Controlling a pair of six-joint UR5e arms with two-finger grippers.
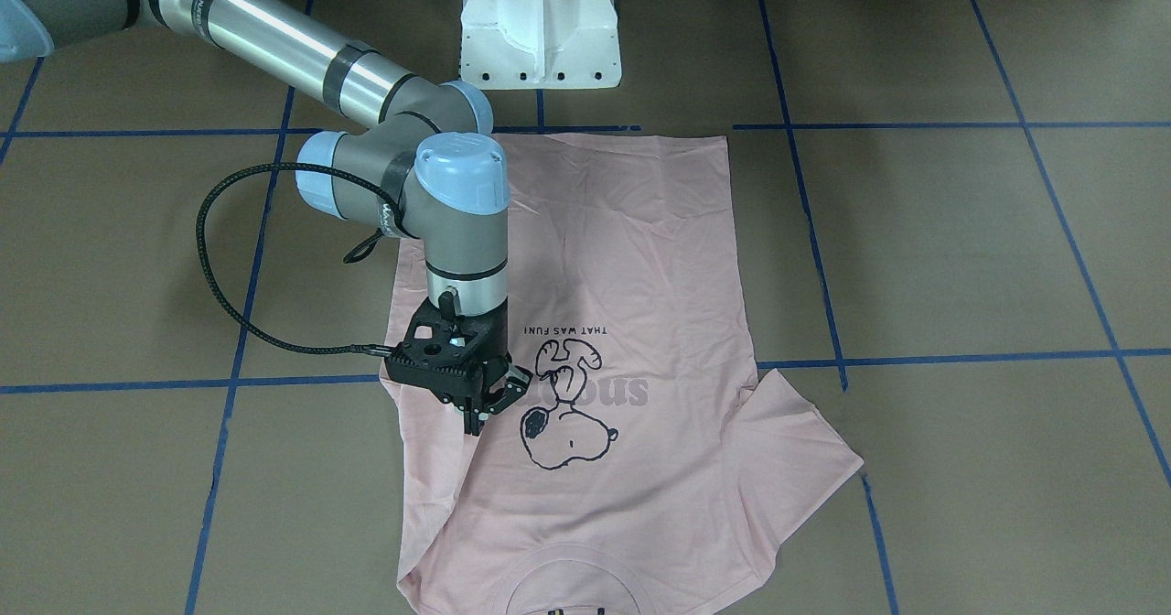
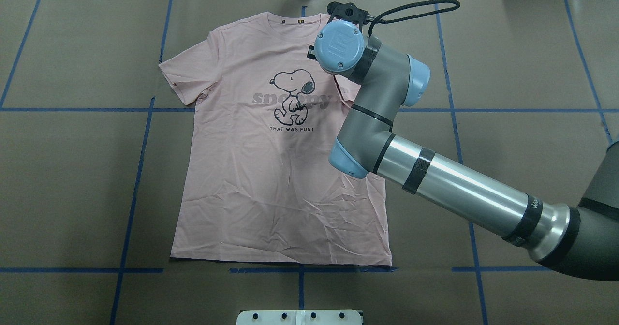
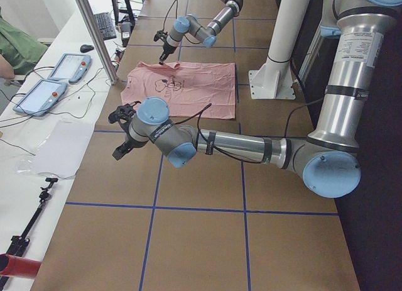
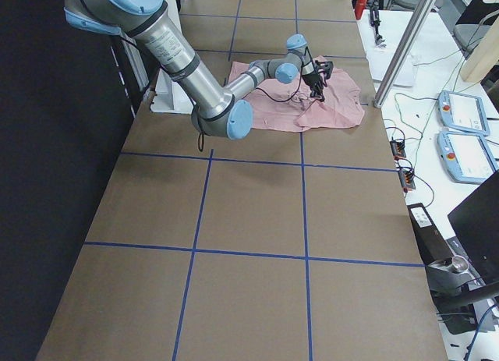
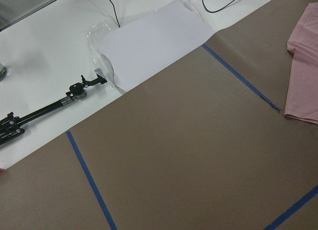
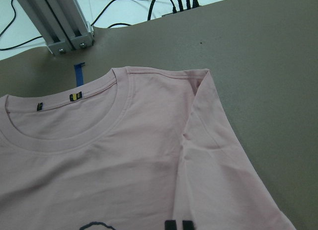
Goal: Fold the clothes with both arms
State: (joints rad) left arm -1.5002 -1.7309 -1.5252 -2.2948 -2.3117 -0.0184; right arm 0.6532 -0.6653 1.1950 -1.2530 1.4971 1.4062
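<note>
The pale pink T-shirt (image 2: 271, 180) lies flat on the brown table, print up, collar at the far edge. Its sleeve on my left (image 2: 179, 76) is spread out. The sleeve on my right (image 6: 208, 120) is folded inward over the chest. My right gripper (image 1: 485, 418) hangs just above the shirt beside the cartoon dog (image 1: 563, 414). Its fingertips (image 6: 171, 225) show close together with cloth between them. My left gripper (image 3: 119, 151) hovers over bare table to the left of the shirt. It shows only in the exterior left view, so I cannot tell whether it is open or shut.
The white pedestal base (image 1: 540, 25) stands at the near edge behind the shirt hem. An aluminium post (image 6: 54, 21) and cables sit past the collar. A white sheet (image 5: 149, 41) and a black tripod (image 5: 44, 111) lie beyond the table's far-left edge. Blue tape lines (image 2: 140, 160) cross the table.
</note>
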